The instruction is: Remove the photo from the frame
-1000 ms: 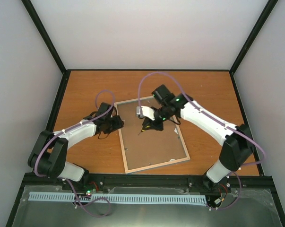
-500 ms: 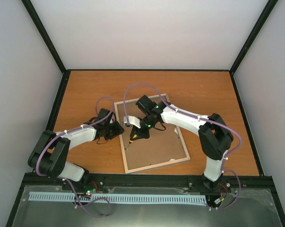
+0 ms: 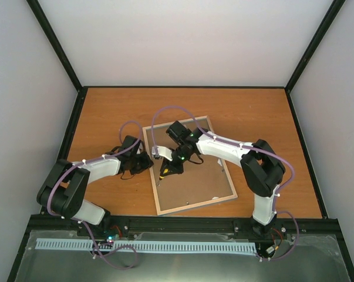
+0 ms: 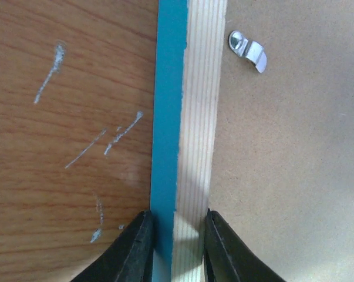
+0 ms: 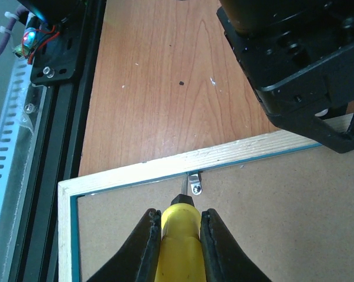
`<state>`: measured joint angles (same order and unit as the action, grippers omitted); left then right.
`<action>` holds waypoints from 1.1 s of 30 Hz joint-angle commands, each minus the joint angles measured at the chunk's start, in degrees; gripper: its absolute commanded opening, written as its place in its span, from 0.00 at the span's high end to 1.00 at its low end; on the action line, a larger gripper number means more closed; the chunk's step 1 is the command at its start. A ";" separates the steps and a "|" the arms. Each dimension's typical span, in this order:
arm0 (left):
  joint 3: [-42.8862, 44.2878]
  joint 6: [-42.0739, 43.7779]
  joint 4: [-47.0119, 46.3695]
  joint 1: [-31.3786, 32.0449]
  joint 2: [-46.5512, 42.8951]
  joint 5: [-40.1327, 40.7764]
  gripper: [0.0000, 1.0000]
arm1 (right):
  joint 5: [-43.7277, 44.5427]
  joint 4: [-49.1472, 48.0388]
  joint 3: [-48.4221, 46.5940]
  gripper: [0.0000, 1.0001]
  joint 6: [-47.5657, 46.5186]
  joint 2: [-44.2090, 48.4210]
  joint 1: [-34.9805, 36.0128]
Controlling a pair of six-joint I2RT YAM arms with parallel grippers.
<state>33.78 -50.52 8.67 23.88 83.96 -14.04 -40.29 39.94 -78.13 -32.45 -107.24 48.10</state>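
Note:
The frame lies face down on the table, its brown backing board up; the photo is hidden under it. My left gripper is shut on the frame's left rail, blue edge and pale wood between the fingers. My right gripper is shut on a yellow-handled screwdriver. Its tip sits just left of a small metal retaining clip at the rail's inner edge. Another clip shows in the left wrist view.
The black aluminium rail runs along the table's near edge, with a slotted white cable duct beyond it. The left arm's black wrist hangs close over the frame's rail in the right wrist view.
My right arm has swung left and back across the backing board, carrying the screwdriver to the frame's left rail. The left gripper has come down and closed on the rail.

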 commanded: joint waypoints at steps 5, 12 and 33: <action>0.05 -0.28 -2.08 0.03 1.73 -0.63 0.78 | 1.12 0.53 0.66 0.97 -0.93 -1.31 0.95; 0.67 0.40 -1.57 0.03 2.77 -0.03 0.81 | 2.88 0.14 1.22 0.97 -0.25 -2.11 1.21; 0.85 2.66 -1.47 0.03 5.66 2.28 0.99 | 28.90 -0.80 -6.95 0.97 19.20 5.21 -1.07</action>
<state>35.27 -48.69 4.99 23.88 87.20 -13.39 -16.97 36.86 -80.82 -16.47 -105.14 47.70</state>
